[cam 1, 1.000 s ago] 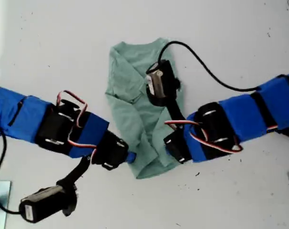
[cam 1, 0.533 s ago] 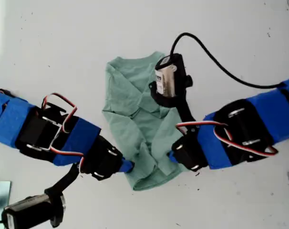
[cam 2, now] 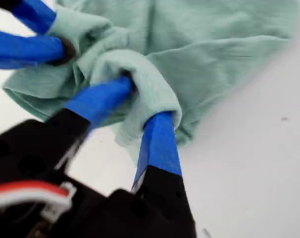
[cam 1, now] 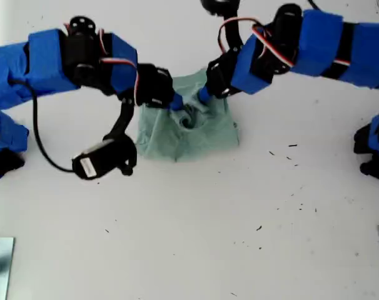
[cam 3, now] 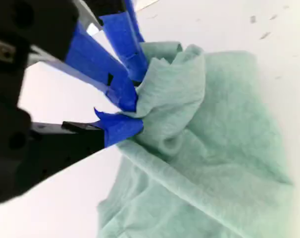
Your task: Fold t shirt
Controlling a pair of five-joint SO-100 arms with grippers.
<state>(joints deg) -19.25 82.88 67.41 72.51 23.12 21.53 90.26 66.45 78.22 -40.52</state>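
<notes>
T shirt lies bunched on the white bench, toward the upper middle of the exterior view, roughly folded into a compact wad. Two blue-taped arms meet over its far edge.

My first tool is clamped on a rolled fold of the t shirt; the cloth wraps over both blue fingers. My second tool pinches a gathered ridge of the same edge, jaws close together on fabric.

The two tools sit just beside each other, nearly touching. Which exterior-view arm is first is probably not decidable from these views.
</notes>
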